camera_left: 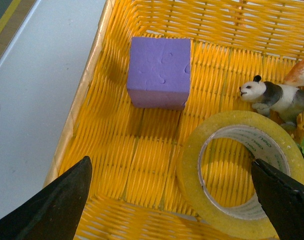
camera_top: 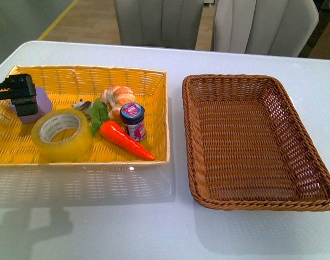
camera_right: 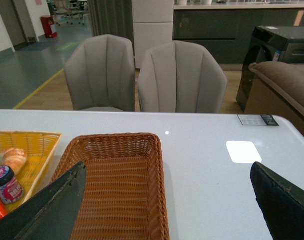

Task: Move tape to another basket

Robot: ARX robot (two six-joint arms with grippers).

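tape lies flat in the yellow basket, near its front wall, white core facing up. not yet gripped. brown basket sits just beside it on the table, with nothing in it that shows.

left gripper hovers above the tape with fingers spread wide, holding nothing. right gripper is also spread and holding nothing, up near the brown basket.

risks, as i judge them:
- tape is off-centre between the left fingers: in the left wrist view one tip overlaps the roll's outer edge and the other sits out by the basket wall. closing from here would likely shove the roll sideways, not pinch it.
- the outer tip could catch on the yellow weave or wall coming down, and drag the light basket.
- purple block is near the roll and panda figure is just beside its rim. a sideways push knocks either one. carrot and jar are on the other side, so a slide that way bumps them.
- roll surface looks smooth and glossy, so a grip across the outside may slip. pinching one wall through the core looks safer.
- a low lift could clip the yellow rim or the brown braided rim on the way over and drop the tape on the table between the baskets.
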